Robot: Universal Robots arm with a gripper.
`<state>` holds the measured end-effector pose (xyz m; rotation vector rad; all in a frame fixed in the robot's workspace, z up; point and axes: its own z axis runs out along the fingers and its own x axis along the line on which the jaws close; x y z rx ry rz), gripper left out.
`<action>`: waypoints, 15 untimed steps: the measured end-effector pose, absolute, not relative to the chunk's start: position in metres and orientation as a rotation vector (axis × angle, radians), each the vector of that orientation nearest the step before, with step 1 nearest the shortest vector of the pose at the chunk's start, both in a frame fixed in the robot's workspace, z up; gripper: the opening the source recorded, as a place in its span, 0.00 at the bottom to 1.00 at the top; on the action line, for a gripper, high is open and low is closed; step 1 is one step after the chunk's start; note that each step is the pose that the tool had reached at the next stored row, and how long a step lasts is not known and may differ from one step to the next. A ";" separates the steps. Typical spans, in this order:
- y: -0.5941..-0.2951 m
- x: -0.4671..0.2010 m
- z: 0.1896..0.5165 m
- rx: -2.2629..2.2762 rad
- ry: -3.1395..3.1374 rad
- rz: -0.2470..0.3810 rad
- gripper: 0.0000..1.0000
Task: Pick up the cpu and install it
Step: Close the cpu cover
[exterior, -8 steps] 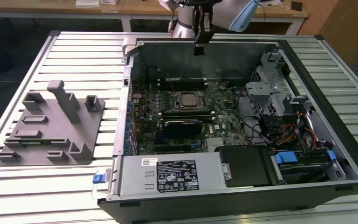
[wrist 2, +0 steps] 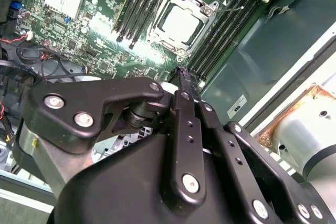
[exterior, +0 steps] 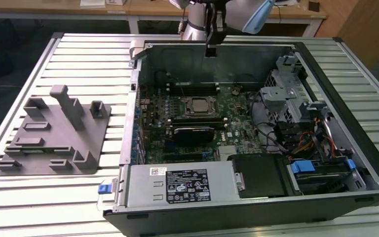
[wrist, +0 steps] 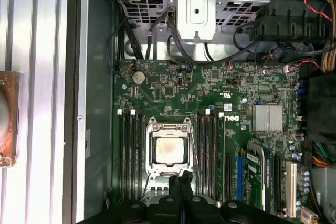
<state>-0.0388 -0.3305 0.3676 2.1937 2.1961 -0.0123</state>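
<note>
Below the clenched, empty gripper [wrist: 181, 180], the cpu [wrist: 169, 151] sits in its socket [wrist: 150, 130], inside a case [exterior: 255, 52] on a slatted tabletop [exterior: 87, 52].

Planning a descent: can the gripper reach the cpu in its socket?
Likely yes: the case lies open, nothing covers the cpu from above, and the gripper hangs shut nearby. The metal socket frame hugs its edges, though.

The cpu [wrist: 169, 150] is silvery-grey, the motherboard [wrist: 173, 85] green, the fixture [exterior: 51, 148] grey.
</note>
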 end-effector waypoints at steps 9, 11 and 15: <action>-0.331 -0.039 0.364 2.194 2.196 -0.012 0.11; -0.331 -0.039 0.363 2.194 2.196 -0.012 0.11; -0.331 -0.039 0.362 2.194 2.196 -0.012 0.11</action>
